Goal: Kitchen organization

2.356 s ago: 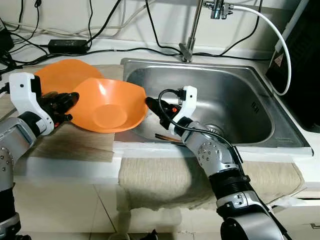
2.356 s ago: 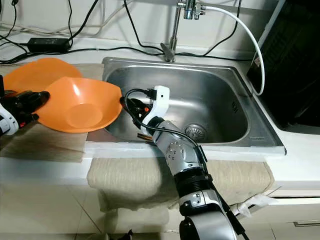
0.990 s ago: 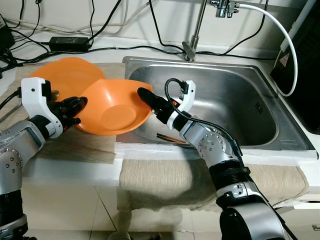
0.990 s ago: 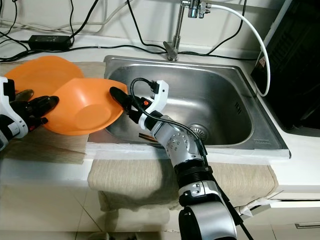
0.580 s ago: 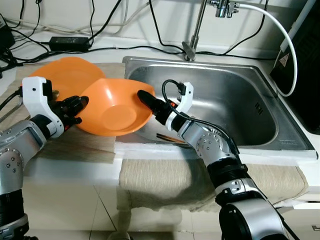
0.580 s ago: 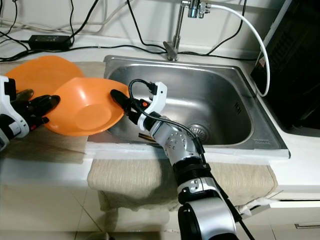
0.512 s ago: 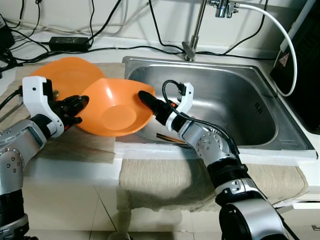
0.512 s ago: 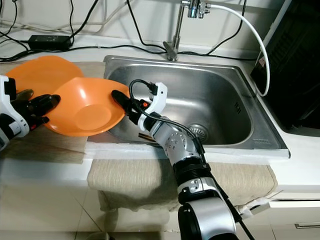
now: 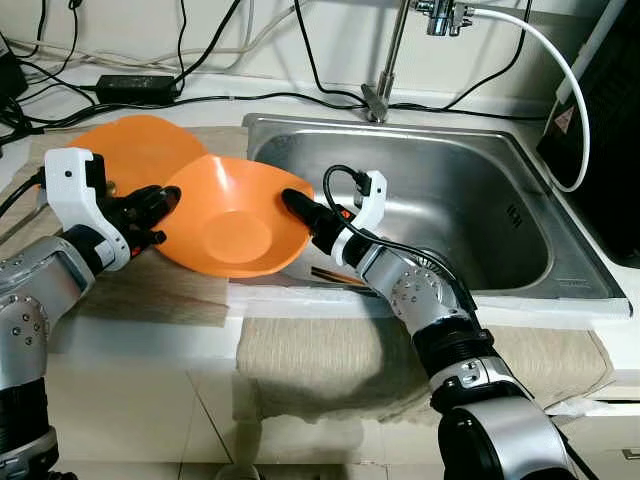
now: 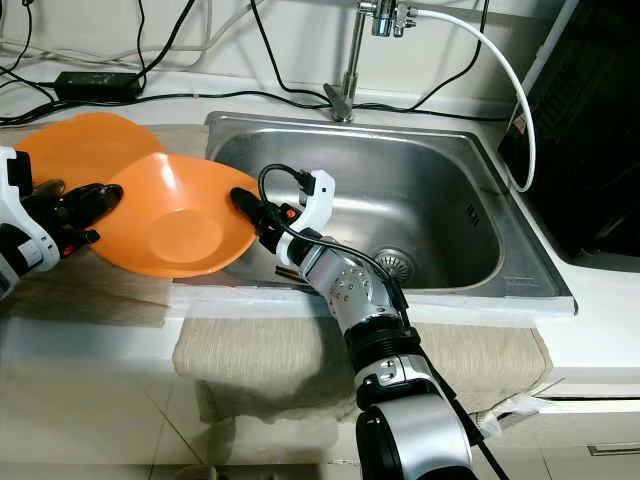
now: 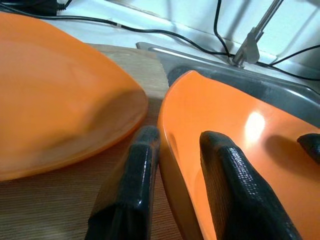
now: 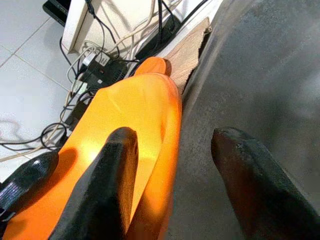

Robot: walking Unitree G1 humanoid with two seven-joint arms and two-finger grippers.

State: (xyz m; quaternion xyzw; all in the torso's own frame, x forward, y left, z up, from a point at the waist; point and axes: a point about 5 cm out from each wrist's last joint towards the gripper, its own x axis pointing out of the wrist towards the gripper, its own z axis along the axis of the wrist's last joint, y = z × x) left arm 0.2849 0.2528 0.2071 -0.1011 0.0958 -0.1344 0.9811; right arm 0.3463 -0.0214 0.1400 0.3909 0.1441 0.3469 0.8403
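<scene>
My left gripper (image 9: pixel 158 212) clamps the bowl (image 9: pixel 235 219) at the sink's (image 9: pixel 520 280) left edge; my right gripper (image 12: pixel 172 150) has yet to close, fingers apart astride the rim, so the handover is still to come.

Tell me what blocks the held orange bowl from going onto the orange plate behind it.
Nothing visible does. The orange bowl is pinched at its rim by the left gripper, and the orange plate lies bare just behind.

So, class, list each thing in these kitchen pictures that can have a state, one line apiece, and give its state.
Orange bowl: tilted at the sink's left edge, held at its left side only.
Left gripper: shut on the bowl's left rim.
Right gripper: open, fingers straddling the bowl's right rim.
Orange plate: lying flat on the mat behind the bowl.
Sink: no standing water.
Faucet: no water running.
</scene>
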